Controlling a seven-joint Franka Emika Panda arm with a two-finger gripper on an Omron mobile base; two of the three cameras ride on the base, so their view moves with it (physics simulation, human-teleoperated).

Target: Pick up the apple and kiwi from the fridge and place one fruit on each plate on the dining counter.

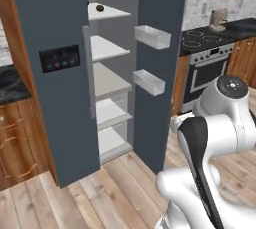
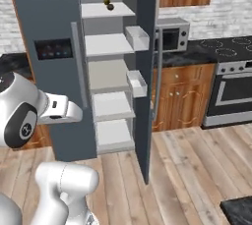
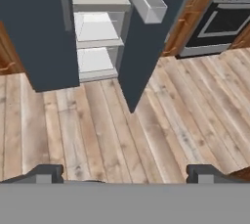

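though the fridge [image 1: 60, 83] stands with one door swung wide, nothing has been fetched — the task looks barely begun, with both fruits left to carry. one fridge, five pale shelves, two door bins [image 1: 152, 36]. on the top shelf [image 2: 106, 10] sits one dark kiwi [image 2: 110, 7]; a second small fruit behind it is too small to name. gripper [image 3: 124, 175] jaws apart, empty, above the wooden floor [image 3: 146, 120].

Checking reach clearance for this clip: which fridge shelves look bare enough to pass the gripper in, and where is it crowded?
Inside the fridge, the shelves below the top one look bare. The top shelf holds the kiwi, something small behind it. The open door's bins narrow the right side. The gripper is open.
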